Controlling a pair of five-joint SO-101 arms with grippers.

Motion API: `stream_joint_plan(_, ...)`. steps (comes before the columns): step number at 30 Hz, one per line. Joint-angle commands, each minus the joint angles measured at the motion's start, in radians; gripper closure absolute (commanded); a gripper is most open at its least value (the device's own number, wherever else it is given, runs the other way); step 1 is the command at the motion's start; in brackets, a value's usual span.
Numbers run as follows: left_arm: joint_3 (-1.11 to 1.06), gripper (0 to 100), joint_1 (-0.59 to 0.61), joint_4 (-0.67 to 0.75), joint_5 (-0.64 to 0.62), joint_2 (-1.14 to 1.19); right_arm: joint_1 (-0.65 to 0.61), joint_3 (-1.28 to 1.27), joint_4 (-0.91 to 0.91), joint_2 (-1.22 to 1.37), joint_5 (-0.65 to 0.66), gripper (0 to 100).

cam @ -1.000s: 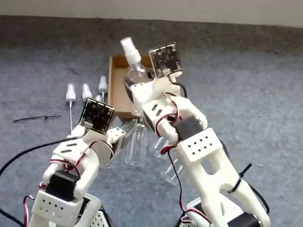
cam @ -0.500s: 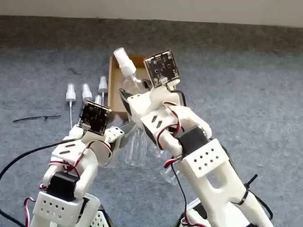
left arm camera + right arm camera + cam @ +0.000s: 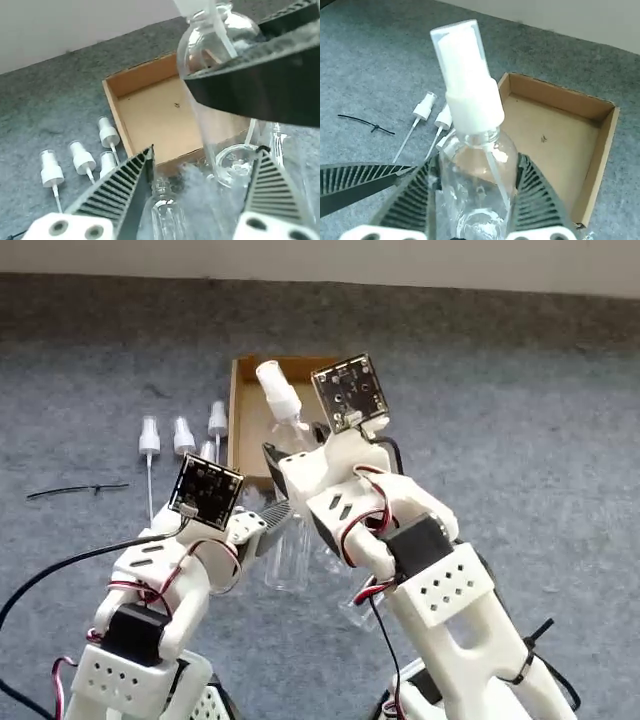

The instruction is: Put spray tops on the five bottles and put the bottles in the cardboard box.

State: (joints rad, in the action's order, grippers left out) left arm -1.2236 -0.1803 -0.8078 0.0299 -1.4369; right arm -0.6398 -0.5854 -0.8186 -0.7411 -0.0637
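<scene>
My right gripper [image 3: 290, 455] is shut on a clear bottle [image 3: 290, 430] fitted with a white spray top [image 3: 275, 390], held tilted above the near part of the open cardboard box [image 3: 240, 430]. In the right wrist view the gripper [image 3: 477, 172] clamps the bottle [image 3: 477, 165] below its spray top [image 3: 467, 80], with the box [image 3: 555, 125] behind. My left gripper [image 3: 272, 520] stands open just below and in front of the held bottle; its fingers [image 3: 125, 192] spread over bare bottles [image 3: 165, 215] lying on the carpet. Several loose spray tops [image 3: 183, 433] lie left of the box.
More clear bottles [image 3: 290, 555] lie on the grey carpet between the two arms, near the box's front wall. A black cable tie [image 3: 75, 490] lies at the far left. The box floor [image 3: 160, 112] is bare. Open carpet stretches to the right of the box.
The right gripper has brought the capped bottle back a little, over the box's near edge. The left arm has barely shifted.
</scene>
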Motion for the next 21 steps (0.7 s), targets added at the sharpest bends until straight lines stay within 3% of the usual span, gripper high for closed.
stream_joint_plan(1,0.004,72,0.064,0.046,0.005,-0.008,-0.005,0.051,-0.054,-0.033,-0.005,99.5)
stream_joint_plan(8,0.005,72,0.058,0.046,0.005,-0.018,-0.004,0.050,-0.067,-0.022,0.041,99.5)
stream_joint_plan(14,0.018,72,-0.012,0.000,0.006,-0.021,0.084,0.056,0.182,0.088,0.043,99.5)
stream_joint_plan(21,0.018,72,0.174,0.046,0.006,-0.012,0.143,0.297,0.496,0.501,0.043,99.5)
